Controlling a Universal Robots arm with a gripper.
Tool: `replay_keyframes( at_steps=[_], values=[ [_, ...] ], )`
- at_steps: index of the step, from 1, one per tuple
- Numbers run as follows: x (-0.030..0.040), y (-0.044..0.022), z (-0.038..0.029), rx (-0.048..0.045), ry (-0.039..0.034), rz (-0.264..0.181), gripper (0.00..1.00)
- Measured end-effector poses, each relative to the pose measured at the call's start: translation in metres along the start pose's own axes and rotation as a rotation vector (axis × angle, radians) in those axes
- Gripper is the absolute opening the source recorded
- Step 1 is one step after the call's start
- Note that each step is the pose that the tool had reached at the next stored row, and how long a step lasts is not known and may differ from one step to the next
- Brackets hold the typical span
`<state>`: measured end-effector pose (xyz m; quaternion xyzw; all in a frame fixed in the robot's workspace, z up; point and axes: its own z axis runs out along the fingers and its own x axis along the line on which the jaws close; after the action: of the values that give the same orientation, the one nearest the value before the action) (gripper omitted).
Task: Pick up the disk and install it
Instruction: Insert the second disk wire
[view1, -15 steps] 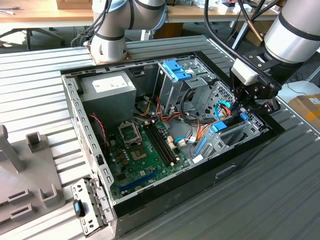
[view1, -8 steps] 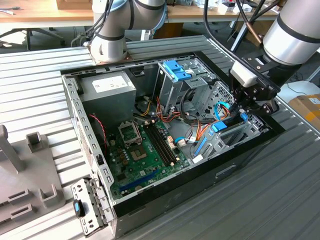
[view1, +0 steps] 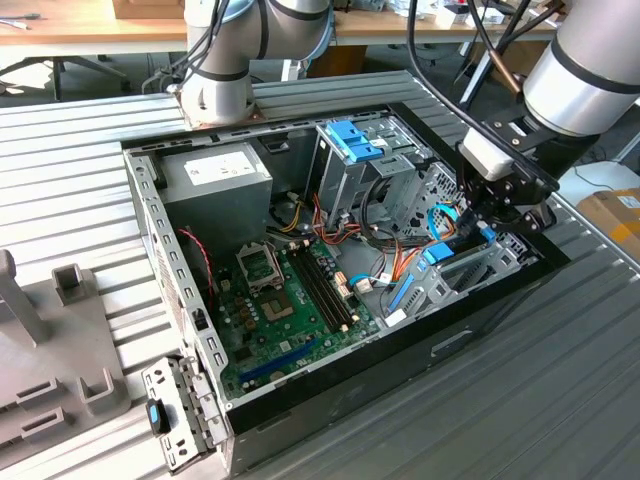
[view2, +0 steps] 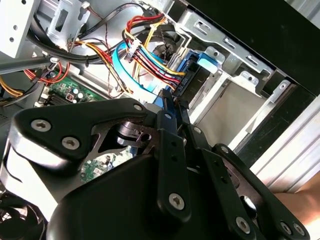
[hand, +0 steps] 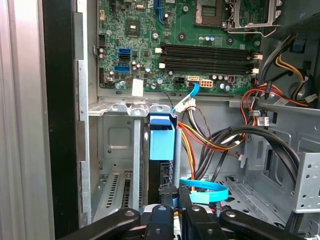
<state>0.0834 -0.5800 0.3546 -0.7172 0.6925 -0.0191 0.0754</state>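
The disk (hand: 161, 145) is a black drive in a bright blue carrier. It stands on edge in the grey metal bay (hand: 117, 145) at the corner of the open computer case (view1: 150, 215). My gripper (hand: 176, 194) reaches down at its near end, the two black fingers close together on the carrier's edge. In the second wrist view the fingertips (view2: 166, 102) pinch a blue strip just before the disk (view2: 205, 62). In the exterior view the gripper (view1: 478, 228) hangs over the case's right end above the disk (view1: 440, 253).
Bundles of coloured cables (hand: 215, 137) and a flat blue ribbon cable (hand: 202, 190) lie beside the bay. The motherboard (view1: 290, 300) covers the case floor, with a blue-latched drive cage (view1: 350, 140) and power supply (view1: 215, 170) behind. A perforated bracket (view1: 170, 415) lies outside the case.
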Motion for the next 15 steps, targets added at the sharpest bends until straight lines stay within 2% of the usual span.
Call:
replay_keyframes(
  at_steps=[15],
  values=[
    [0.0010, 0.0011, 0.0081, 0.0000, 0.0000, 0.000, 0.16]
  ],
)
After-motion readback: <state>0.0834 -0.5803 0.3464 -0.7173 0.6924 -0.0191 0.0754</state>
